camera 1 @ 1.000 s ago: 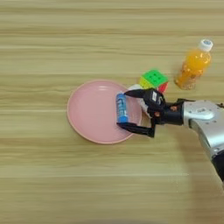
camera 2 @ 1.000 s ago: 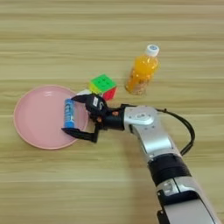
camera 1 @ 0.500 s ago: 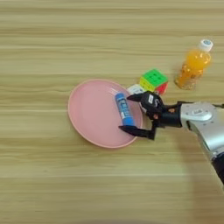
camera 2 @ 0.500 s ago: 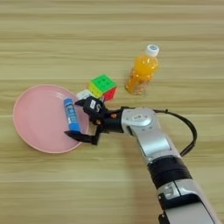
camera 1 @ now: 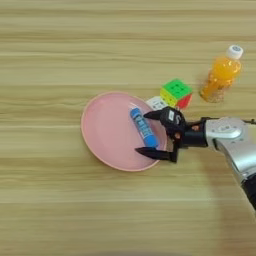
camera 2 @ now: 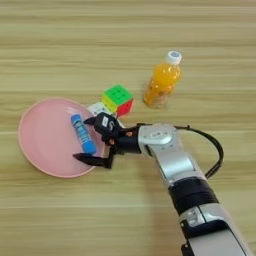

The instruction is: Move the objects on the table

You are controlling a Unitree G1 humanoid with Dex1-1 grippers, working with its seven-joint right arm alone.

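Observation:
A blue tube (camera 1: 143, 127) with a white label lies flat on the right half of the round pink plate (camera 1: 107, 132), also seen as tube (camera 2: 83, 133) on plate (camera 2: 42, 137). My right gripper (camera 1: 146, 133) is open just right of the tube, one black finger near its upper end and one near its lower end, not clasping it. The orange-drink bottle (camera 1: 222, 74) with a white cap stands upright at the far right, well away from the gripper.
A coloured puzzle cube (camera 1: 176, 93) sits just beyond the plate's right rim, with a small white piece (camera 1: 156, 104) beside it. My silver forearm (camera 2: 167, 155) comes in from the lower right, a black cable (camera 2: 215, 150) looping off it.
The gripper has come down a little by the blue tube, still open; the tube still lies free on the plate.

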